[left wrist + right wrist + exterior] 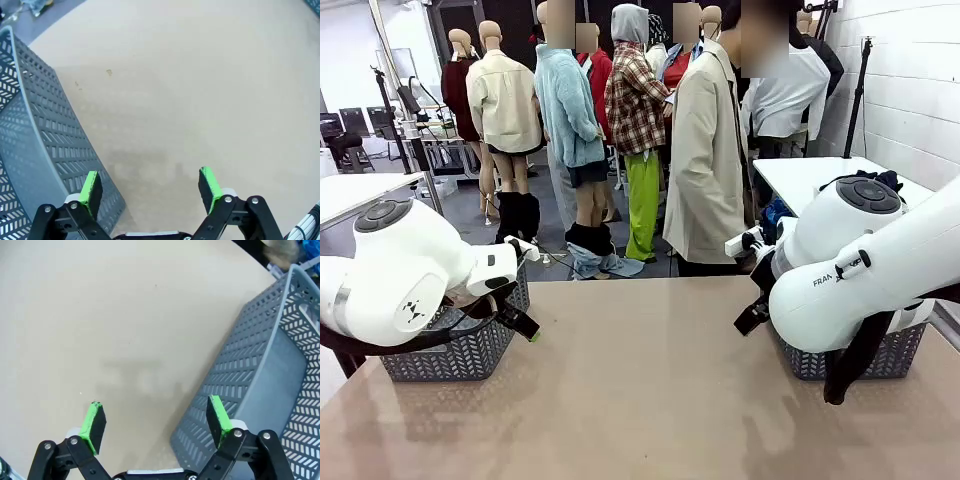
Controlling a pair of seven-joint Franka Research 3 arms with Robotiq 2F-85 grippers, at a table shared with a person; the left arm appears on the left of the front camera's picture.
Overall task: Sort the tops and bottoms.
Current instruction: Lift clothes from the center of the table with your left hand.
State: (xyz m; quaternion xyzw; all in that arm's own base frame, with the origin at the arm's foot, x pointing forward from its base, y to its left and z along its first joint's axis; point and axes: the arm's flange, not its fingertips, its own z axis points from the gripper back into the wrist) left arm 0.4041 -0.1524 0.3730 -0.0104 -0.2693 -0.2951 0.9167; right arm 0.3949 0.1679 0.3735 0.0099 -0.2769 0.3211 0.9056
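left gripper released, beside basket | right gripper released (beside other basket)

Front: left basket half behind left arm; right basket mostly behind right arm; contents of both unreadable.
Left wrist: left basket cut by 2 edges, left and bottom; left gripper linkage cut at bottom edge.
Right wrist: right basket cut by right edge; blurred beige shape at top, unidentifiable.
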